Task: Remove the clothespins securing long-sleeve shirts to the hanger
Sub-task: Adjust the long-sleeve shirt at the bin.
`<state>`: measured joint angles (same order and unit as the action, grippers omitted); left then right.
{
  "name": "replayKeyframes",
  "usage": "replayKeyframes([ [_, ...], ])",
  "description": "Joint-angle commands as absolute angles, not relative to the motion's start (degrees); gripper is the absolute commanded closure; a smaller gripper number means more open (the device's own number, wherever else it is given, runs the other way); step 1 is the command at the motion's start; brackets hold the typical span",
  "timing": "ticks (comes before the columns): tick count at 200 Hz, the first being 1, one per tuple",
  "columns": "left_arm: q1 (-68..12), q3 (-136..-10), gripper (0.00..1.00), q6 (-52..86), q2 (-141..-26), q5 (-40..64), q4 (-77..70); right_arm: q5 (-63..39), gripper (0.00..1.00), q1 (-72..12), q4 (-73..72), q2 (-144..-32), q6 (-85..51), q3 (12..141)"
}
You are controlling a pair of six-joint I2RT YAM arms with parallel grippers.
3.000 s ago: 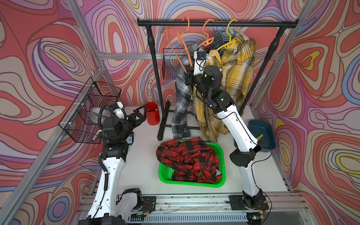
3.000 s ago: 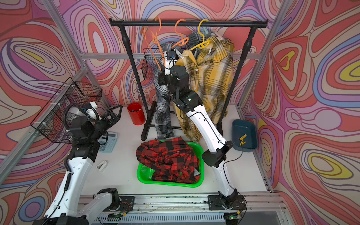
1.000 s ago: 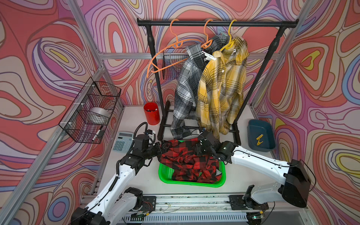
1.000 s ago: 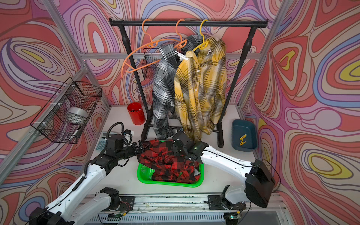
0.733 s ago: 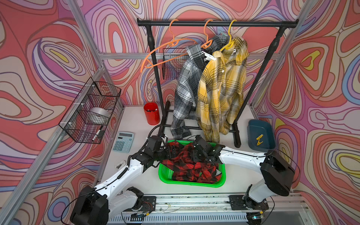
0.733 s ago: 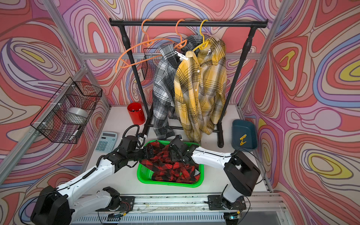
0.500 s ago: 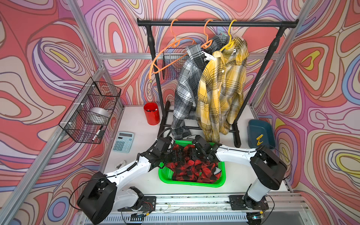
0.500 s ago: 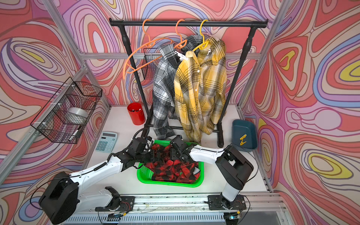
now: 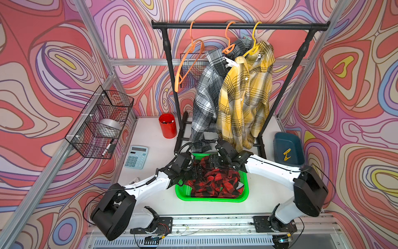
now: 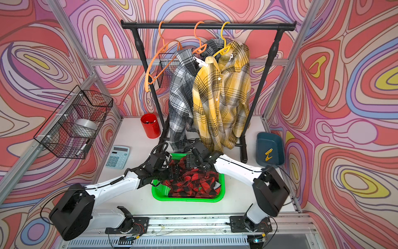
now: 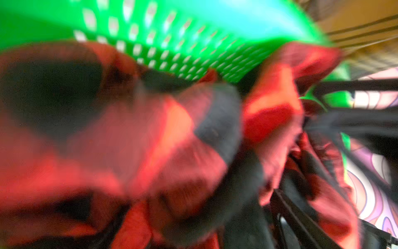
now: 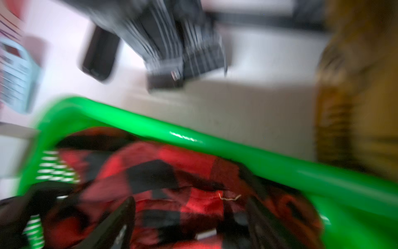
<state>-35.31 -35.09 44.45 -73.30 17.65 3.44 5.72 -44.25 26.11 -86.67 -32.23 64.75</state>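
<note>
A: What is going on down at the green basket (image 9: 212,198)?

B: Both grippers are reaching into it now. A few seconds ago the right gripper (image 12: 191,212) was working up by the hangers, and the red shirt (image 9: 217,183) was spilling over the rim. Now the shirt is lying bunched inside.

A: Are they gripping it?

B: The right one is letting go, I'd say. Its jaws were narrower a second back and are now standing wide, with the cloth lying loose between them. The left gripper (image 9: 195,172) is pressing into the cloth with its jaws spread wide too. They are not pinching anything that I can make out, though the close view is a blur.

A: So that shirt is finished?

B: It is looking that way. An orange hanger (image 9: 189,62) is dangling bare from the rail (image 9: 237,26).

A: And the pins?

B: Yellow clothespins (image 9: 287,154) are lying in the blue tray (image 9: 296,144) on the worktop (image 9: 150,138), well apart from the basket. A white clothespin (image 9: 230,62) is sitting at the shoulder of the grey shirt (image 9: 206,97), just beside the collar of the yellow shirt (image 9: 243,97). Both shirts are hanging where they were.

A: Meaning?

B: The grippers are going to have to go back up. I'm guessing the white one is next.
</note>
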Motion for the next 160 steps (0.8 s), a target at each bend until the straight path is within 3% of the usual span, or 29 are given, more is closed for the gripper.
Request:
replayKeyframes([
  [1,-35.5,-36.9,0.09,40.3,-68.7,15.5,5.4,10.6,0.10,-44.0,31.4,-80.7,-27.3,70.3],
  [20,-35.6,-38.1,0.08,37.7,-65.7,15.0,5.6,9.6,0.05,-44.1,32.1,-77.9,-24.8,73.8],
  [63,-35.5,-39.8,0.01,31.6,-56.6,9.8,6.7,11.2,0.05,-44.6,29.1,-76.4,-15.8,82.7],
  [112,-35.4,-43.6,0.00,23.5,-47.7,-0.5,8.6,3.5,0.05,-45.6,25.4,-82.3,-11.1,96.2],
  [160,-30.9,-45.8,0.00,21.7,-48.6,-5.6,6.0,10.9,0.05,-46.0,26.5,-89.9,-9.3,107.2],
])
